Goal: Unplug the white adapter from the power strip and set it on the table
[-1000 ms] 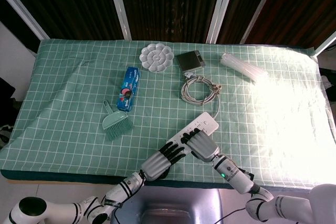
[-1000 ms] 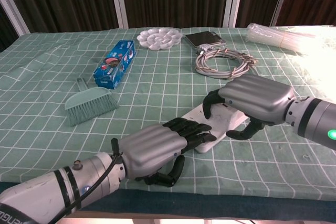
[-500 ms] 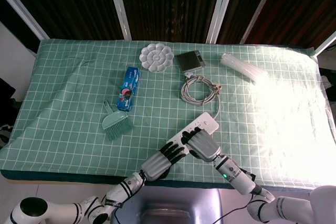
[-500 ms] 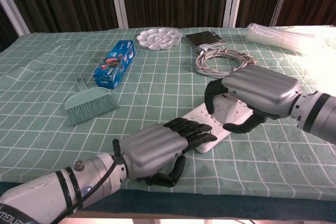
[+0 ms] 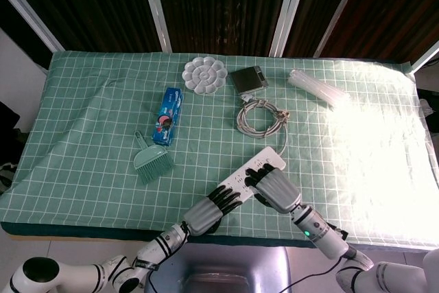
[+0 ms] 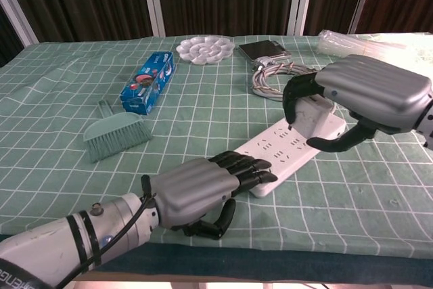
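2 hands at the power strip (image 6: 287, 151): right hand (image 6: 369, 96), fingers closed round the white adapter (image 6: 312, 116), holds it clear above the strip's far end; left hand (image 6: 203, 184) presses its near end down. Bare surface (image 6: 379, 187) lies beside the strip.

Lab-like test table (image 5: 89, 135) under green checked cloth.
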You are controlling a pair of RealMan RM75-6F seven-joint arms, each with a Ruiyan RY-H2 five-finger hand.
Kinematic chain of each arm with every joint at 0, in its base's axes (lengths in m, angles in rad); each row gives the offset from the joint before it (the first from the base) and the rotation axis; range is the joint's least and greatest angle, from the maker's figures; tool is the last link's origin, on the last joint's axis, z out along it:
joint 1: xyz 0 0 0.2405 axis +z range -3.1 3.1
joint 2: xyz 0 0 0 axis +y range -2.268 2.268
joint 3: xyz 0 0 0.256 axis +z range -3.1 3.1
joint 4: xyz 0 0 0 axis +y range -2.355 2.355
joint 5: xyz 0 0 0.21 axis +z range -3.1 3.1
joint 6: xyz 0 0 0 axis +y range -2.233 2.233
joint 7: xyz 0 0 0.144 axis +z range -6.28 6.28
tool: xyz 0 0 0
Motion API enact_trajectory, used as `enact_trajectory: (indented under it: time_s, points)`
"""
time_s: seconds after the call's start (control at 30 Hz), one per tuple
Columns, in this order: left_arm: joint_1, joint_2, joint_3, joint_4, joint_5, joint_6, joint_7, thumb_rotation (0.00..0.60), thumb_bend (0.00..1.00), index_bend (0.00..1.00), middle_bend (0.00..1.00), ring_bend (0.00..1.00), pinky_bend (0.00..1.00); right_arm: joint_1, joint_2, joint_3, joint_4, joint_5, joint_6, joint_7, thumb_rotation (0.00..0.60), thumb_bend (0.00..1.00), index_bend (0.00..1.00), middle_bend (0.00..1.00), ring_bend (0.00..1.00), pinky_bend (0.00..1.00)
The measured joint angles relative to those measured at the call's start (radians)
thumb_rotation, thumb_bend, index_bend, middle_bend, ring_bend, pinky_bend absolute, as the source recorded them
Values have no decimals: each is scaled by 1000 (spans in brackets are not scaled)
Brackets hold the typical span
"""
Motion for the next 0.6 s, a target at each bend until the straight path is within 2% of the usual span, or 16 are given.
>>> enact_trajectory:
  time_s: [0.27, 0.43, 0.53, 0.6]
  points:
    - [10, 76, -7, -54, 30, 62, -17, 495, 863, 0, 0, 0, 13, -49, 144, -49, -65, 25, -34, -205, 600, 473, 817, 645, 570, 541]
    - [18, 111, -14, -73, 28, 79, -29, 488, 854, 0, 0, 0, 14, -82, 216, -78, -84, 109, -111, -392, 600, 473, 783, 645, 568, 541]
    - [23, 123, -16, -78, 27, 89, -43, 482, 800, 0, 0, 0, 14, -94, 234, -85, -86, 181, -167, -475, 600, 473, 727, 639, 554, 542]
    - [27, 129, -16, -79, 29, 97, -51, 472, 748, 0, 0, 0, 14, -97, 237, -86, -85, 221, -205, -518, 600, 473, 612, 564, 489, 526]
